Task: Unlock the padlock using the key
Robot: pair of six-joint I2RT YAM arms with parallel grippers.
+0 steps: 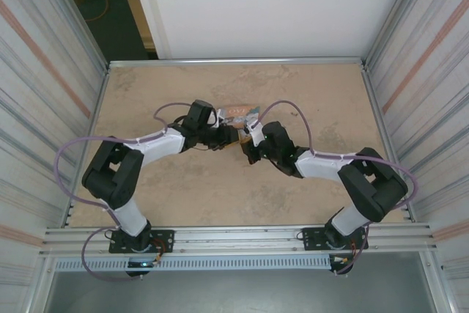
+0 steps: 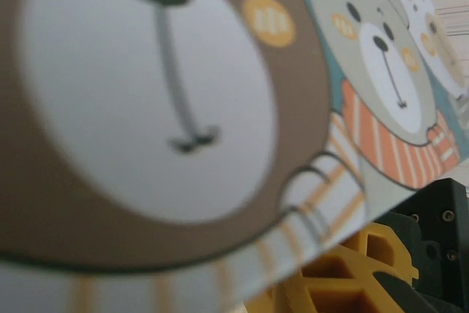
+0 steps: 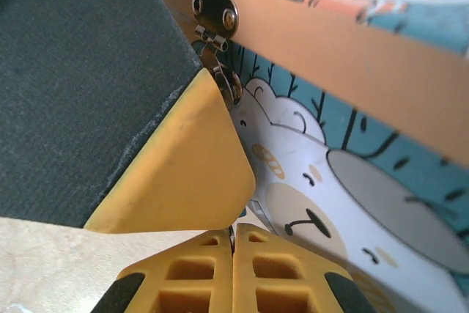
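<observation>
The orange cartoon-bear tin (image 1: pixel 240 112) lies mid-table with both grippers meeting at its front edge. My right gripper (image 3: pixel 233 243) is shut, and a thin metal sliver, apparently the key (image 3: pixel 232 231), is pinched between its yellow fingers. It sits just below the tin's side (image 3: pixel 366 144) and the silvery hasp (image 3: pixel 215 9). A yellow, dark-padded finger (image 3: pixel 183 166) of my left gripper (image 1: pixel 229 137) covers the spot under the hasp. The padlock is hidden behind it. In the left wrist view the tin's picture (image 2: pixel 183 108) blocks the jaws, so their state is unclear.
The tan tabletop (image 1: pixel 183 196) is fenced by a metal frame, with corrugated walls left and right. A yellow lattice finger (image 2: pixel 352 273) and a black gripper body (image 2: pixel 440 218) sit under the tin's edge. Purple cables loop over both arms.
</observation>
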